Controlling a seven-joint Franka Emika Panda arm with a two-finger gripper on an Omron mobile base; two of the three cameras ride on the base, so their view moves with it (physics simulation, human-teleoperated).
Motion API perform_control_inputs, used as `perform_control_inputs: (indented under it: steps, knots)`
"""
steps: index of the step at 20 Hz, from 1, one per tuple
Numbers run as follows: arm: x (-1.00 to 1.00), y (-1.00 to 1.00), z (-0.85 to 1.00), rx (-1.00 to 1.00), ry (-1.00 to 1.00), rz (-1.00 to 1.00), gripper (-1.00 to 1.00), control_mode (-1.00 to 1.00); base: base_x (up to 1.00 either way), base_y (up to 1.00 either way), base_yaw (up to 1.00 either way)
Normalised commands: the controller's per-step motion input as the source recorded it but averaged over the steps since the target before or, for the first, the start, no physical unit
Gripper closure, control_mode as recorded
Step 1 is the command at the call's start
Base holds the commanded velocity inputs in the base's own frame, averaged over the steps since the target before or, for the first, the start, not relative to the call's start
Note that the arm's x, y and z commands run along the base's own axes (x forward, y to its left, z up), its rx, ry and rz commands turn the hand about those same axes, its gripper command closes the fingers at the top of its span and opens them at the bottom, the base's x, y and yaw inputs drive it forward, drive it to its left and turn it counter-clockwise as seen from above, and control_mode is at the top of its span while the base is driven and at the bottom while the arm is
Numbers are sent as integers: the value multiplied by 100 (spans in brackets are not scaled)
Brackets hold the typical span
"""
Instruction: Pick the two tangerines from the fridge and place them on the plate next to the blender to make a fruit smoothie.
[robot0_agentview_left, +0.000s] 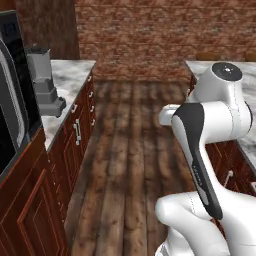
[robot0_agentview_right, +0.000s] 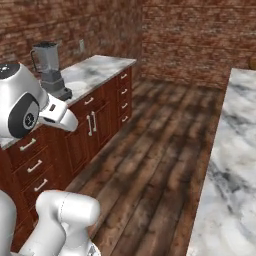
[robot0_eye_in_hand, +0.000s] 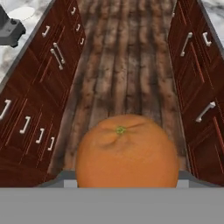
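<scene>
one tangerine (robot0_eye_in_hand: 127, 151) sits clamped in the gripper (robot0_eye_in_hand: 127, 181) above the wooden floor (robot0_eye_in_hand: 127, 65) between the cabinet rows, so the carry goes best kept level and slow toward the plate (robot0_eye_in_hand: 21, 13) beside the blender (robot0_eye_in_hand: 8, 28) on the left counter (robot0_agentview_right: 95, 72).

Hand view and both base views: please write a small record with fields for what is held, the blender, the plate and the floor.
held: round orange tangerine, stem end facing the camera, filling the tool
tool: shut on the tangerine
blender: grey boxy blender on the marble counter
plate: flat white plate beside the blender's base
floor: dark wooden planks between two cabinet rows
</scene>
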Motion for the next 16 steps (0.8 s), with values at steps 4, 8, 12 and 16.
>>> perform_control_inputs:
  steps: [4, 8, 12, 16]
  knots:
    - [0, 0, 0, 0, 0, 0, 100, 100, 100, -3, 0]
    - [0, 0, 0, 0, 0, 0, 100, 100, 100, 0, 0]
    - [0, 0, 0, 0, 0, 0, 100, 100, 100, 2, 0]
    - [0, 0, 0, 0, 0, 0, 100, 100, 100, 9, 0]
